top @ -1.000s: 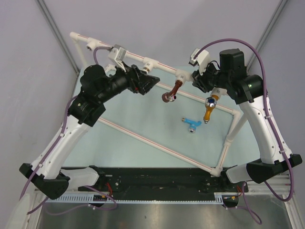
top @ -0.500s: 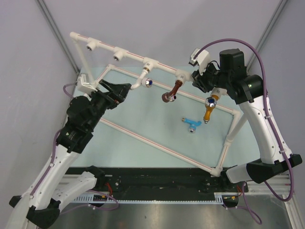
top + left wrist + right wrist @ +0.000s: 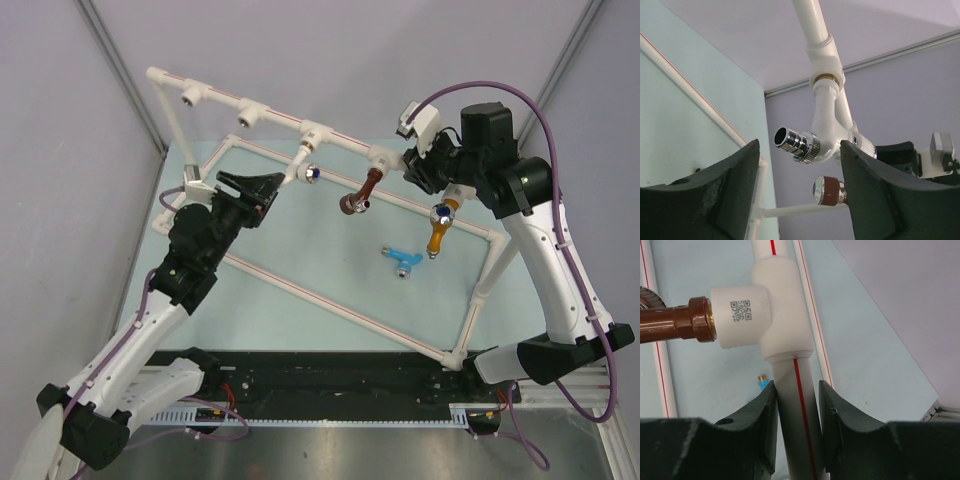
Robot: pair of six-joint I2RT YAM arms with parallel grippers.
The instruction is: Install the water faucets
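Observation:
A white faucet (image 3: pixel 300 168) hangs from a tee on the pipe frame's top rail (image 3: pixel 270 112). In the left wrist view its white body (image 3: pixel 824 125) and chrome spout (image 3: pixel 796 143) sit just ahead of my left gripper (image 3: pixel 799 152), whose jaws stand open to either side of it. My left gripper (image 3: pixel 270 186) is just left of that faucet. A brown faucet (image 3: pixel 362 192) is screwed into the neighbouring tee (image 3: pixel 765 305). My right gripper (image 3: pixel 797 390) is shut on the red-striped pipe (image 3: pixel 800 415) just right of that tee. An orange-yellow faucet (image 3: pixel 440 230) hangs under the right wrist. A light blue faucet (image 3: pixel 400 260) lies on the table.
The frame's lower pipes (image 3: pixel 330 302) run diagonally across the pale table (image 3: pixel 300 240). Two bare tee sockets (image 3: pixel 190 96) (image 3: pixel 245 118) sit further left on the top rail. Grey walls close in behind and at both sides.
My left arm pulled back left from the top rail, uncovering the white faucet, then edged toward it again with its jaws somewhat narrower. The right arm has not moved.

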